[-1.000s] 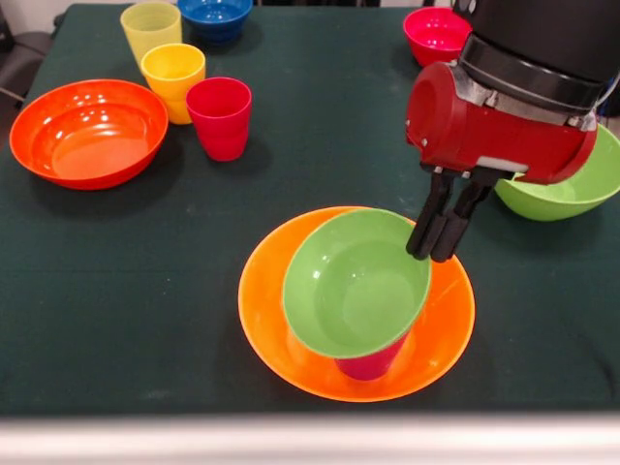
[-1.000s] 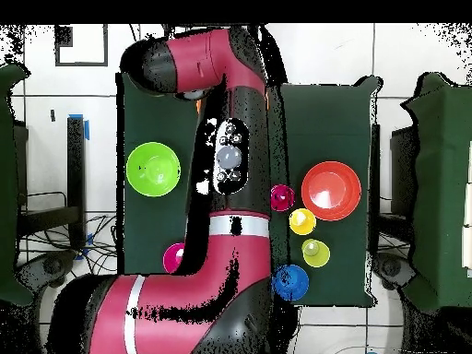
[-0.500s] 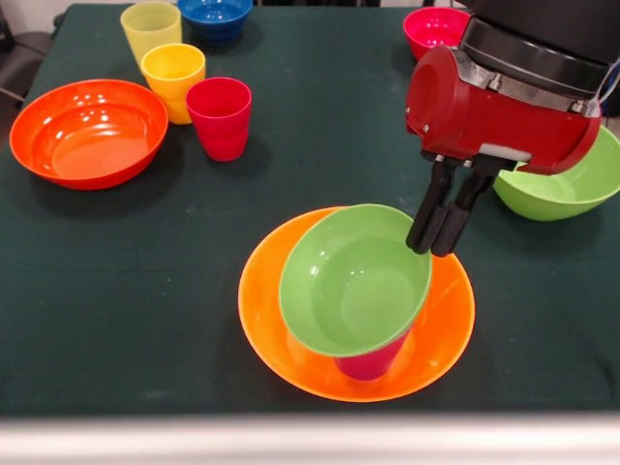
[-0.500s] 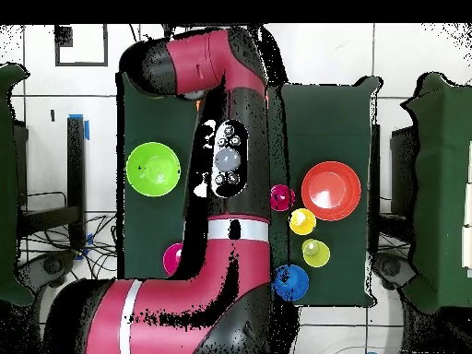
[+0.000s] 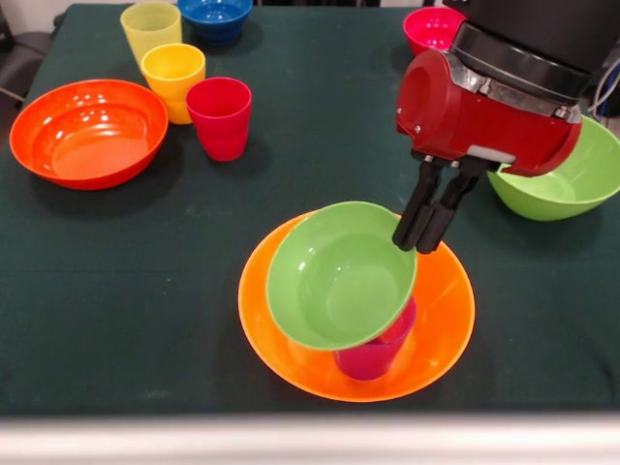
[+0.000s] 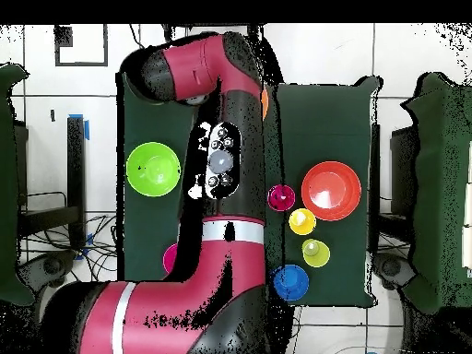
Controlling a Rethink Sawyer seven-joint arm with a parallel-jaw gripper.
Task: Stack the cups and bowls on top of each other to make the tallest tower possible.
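The large yellow-orange bowl (image 5: 448, 308) sits near the table's front edge with a translucent reddish-purple cup (image 5: 380, 351) standing in it. A small green bowl (image 5: 339, 274) lies tilted over that cup, its opening facing up and toward the camera. My gripper (image 5: 414, 242) is shut on the green bowl's far right rim, fingers pointing down and left. The red-pink cup (image 5: 220, 116), yellow-orange cup (image 5: 172, 77) and pale yellow cup (image 5: 150, 27) stand in a row at the back left. In the overhead view the arm hides the stack, with only a sliver of the orange bowl (image 6: 265, 101) showing.
A wide orange-red bowl (image 5: 87, 131) sits at the left, a blue bowl (image 5: 215, 15) at the back, a small red-pink bowl (image 5: 433, 31) at the back right. The large green bowl (image 5: 567, 179) lies just right of the arm.
The gripper has moved left and slightly up with the green bowl. The bowl has slid left across the cup, uncovering the cup's right rim.
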